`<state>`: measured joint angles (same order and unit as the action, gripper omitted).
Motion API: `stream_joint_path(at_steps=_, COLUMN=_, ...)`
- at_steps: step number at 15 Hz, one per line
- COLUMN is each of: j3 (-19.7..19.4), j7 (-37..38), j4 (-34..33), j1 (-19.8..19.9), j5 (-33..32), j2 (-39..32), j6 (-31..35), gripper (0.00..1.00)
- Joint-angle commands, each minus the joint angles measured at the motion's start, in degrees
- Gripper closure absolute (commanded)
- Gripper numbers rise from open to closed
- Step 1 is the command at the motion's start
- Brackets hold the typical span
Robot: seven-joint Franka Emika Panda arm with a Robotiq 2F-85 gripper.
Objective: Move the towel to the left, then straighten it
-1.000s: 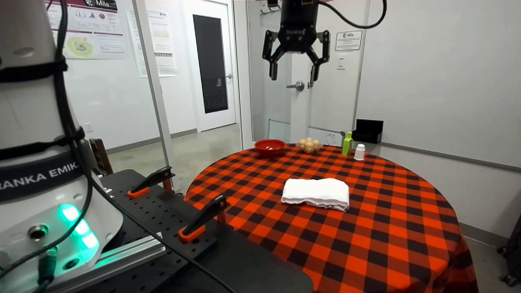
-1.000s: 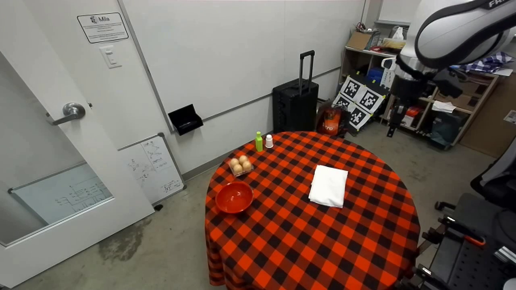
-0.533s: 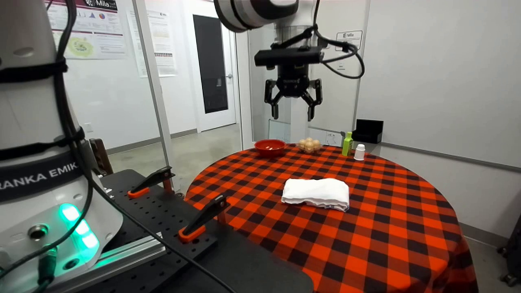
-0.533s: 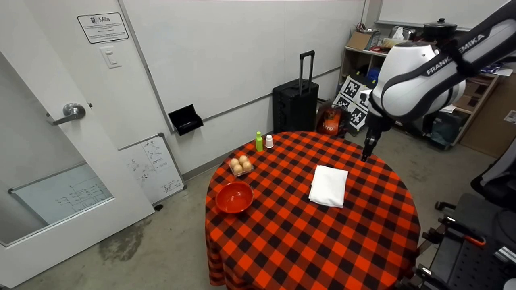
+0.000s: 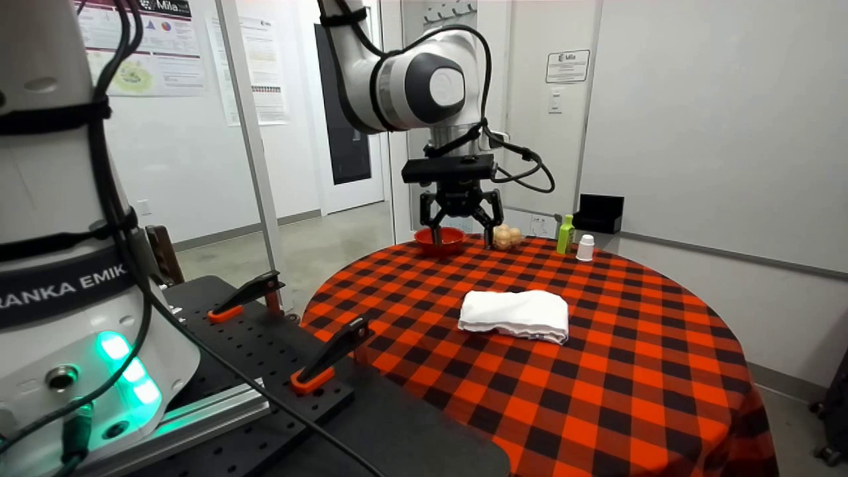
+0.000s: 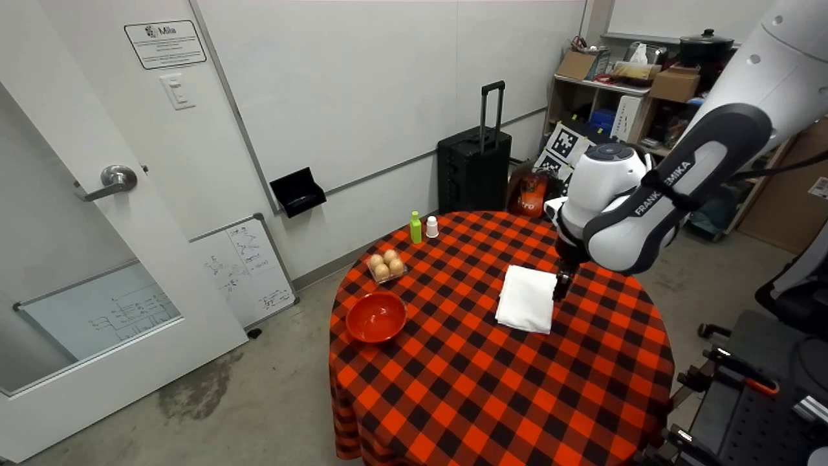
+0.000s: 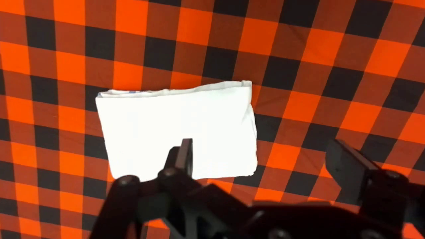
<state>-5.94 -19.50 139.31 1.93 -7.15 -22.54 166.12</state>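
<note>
The white towel (image 5: 513, 314) lies folded into a thick rectangle on the checkered tablecloth (image 5: 636, 371), as both exterior views show. Its folded layers show along one long edge of the towel (image 7: 179, 122) in the wrist view. Above the table my gripper (image 5: 462, 240) points down with its jaws wide apart and nothing between them. In the wrist view one of the fingers (image 7: 184, 156) overlaps the towel and hides a bit of its lower edge, while the opposite finger is over bare cloth. The gripper (image 6: 560, 292) appears beside the towel's edge in an exterior view, apparently above it.
Toward the table's far rim stand a red bowl (image 6: 376, 317), a clear pack of eggs (image 6: 387, 266), a green bottle (image 6: 416, 228) and a small white container (image 6: 432, 227). Black clamps (image 5: 331, 354) with orange handles sit on the robot's mounting plate.
The arm has come down from high up toward the table, nearing the towel, with its jaws staying wide. The towel and the other objects have not moved.
</note>
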Motion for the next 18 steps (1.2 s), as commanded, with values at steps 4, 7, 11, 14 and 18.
stream_joint_path(at_steps=4, j3=-5.4, j7=10.7, j4=-10.8, j1=-6.1, j5=-6.4, j2=-15.6, j6=6.6, gripper=0.0)
stream_joint_path(at_steps=7, j3=-7.9, j7=13.3, j4=-15.8, j1=-8.5, j5=-5.6, j2=-21.1, j6=8.5, gripper=0.0)
stream_joint_path(at_steps=11, j3=-11.5, j7=16.7, j4=-22.1, j1=-12.8, j5=-5.1, j2=-26.8, j6=6.9, gripper=0.0)
stream_joint_path(at_steps=14, j3=-11.0, j7=18.6, j4=-22.9, j1=-14.7, j5=-4.5, j2=-28.2, j6=5.6, gripper=0.0)
stream_joint_path(at_steps=18, j3=-9.6, j7=20.2, j4=-22.2, j1=-16.4, j5=-4.3, j2=-29.5, j6=4.3, gripper=0.0)
